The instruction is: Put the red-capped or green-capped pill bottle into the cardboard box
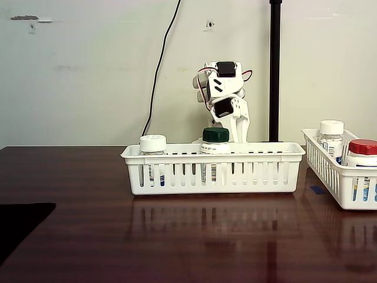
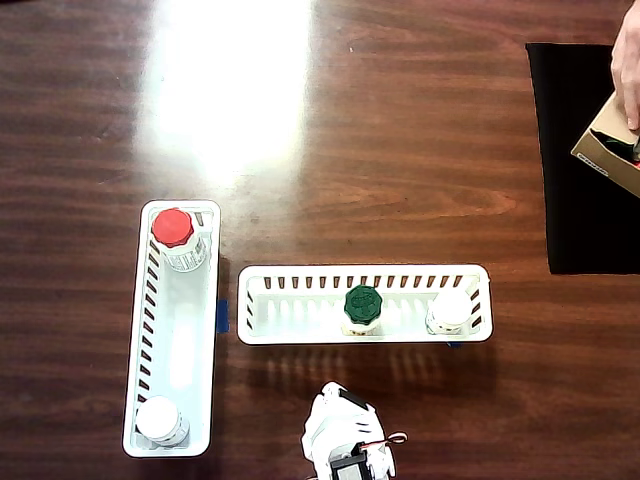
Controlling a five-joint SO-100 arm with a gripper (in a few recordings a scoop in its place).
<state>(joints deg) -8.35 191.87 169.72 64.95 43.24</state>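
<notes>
Dark wood counter [image 2: 330, 130] is carrying two white slotted baskets. Green-capped bottle [image 2: 363, 305] is standing mid-basket [image 2: 270, 305], lower centre overhead; red-capped bottle [image 2: 174, 230] left; cardboard box [image 2: 612, 148] upper right, a person's hand [image 2: 628, 60] touching it. Robot hand [image 1: 238, 127] is sitting folded behind; gripper closed and empty. Advice: descend vertically over green cap.

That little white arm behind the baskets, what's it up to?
Nothing is held yet. The arm sits folded behind a white basket holding a green-capped bottle and a white-capped bottle. A second basket holds a red-capped bottle and another white-capped one. A person's hand rests on the cardboard box at the table's edge.
</notes>
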